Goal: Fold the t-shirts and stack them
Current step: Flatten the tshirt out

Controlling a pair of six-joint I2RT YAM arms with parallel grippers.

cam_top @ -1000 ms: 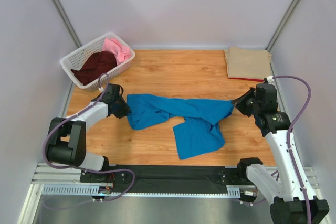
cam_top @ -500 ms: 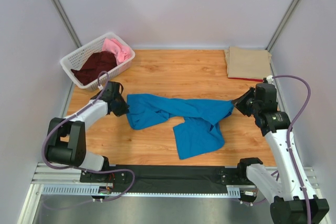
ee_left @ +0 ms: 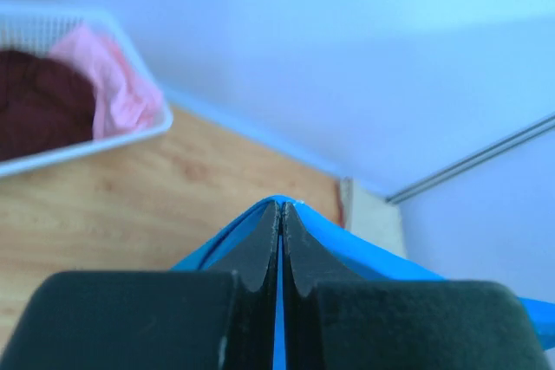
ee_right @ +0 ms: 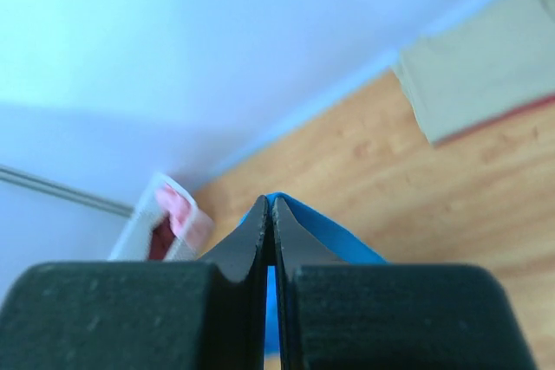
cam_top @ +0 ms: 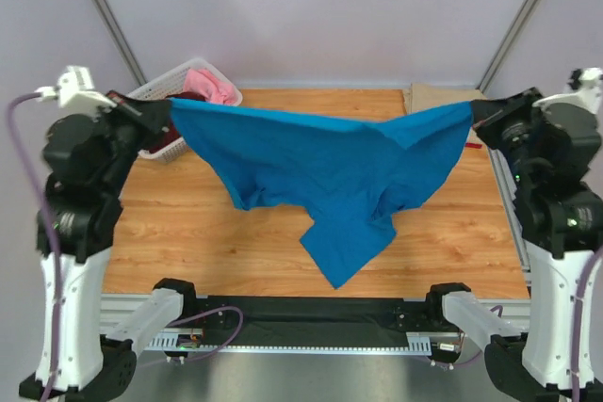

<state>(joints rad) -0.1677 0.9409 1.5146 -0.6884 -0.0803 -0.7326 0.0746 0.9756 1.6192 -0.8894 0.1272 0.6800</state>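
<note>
The wooden table (cam_top: 236, 233) fills the floor of the booth. Above it the blue t-shirt (cam_top: 320, 162) hangs stretched from left to right between the two raised arms. Its top edge sags in the middle, and a pointed flap droops toward the near edge. From above it cannot be told whether that flap touches the wood.

At the far left corner stands a white lattice basket (ee_left: 130, 136). A dark maroon shirt (ee_left: 35, 101) lies bunched in its near part, and a pink shirt (ee_left: 113, 84) is crumpled against its far end, touching the maroon one.

At the far right corner a tan shirt (ee_right: 486, 58) lies folded flat. The thin edge of a red shirt (ee_right: 512, 110) shows beneath its near side.

The left gripper (ee_left: 280, 205) has its fingers pressed together on the shirt's left corner, with blue cloth showing between and around the tips. The right gripper (ee_right: 267, 201) pinches the right corner the same way, with its fingers closed tight on the cloth.
</note>
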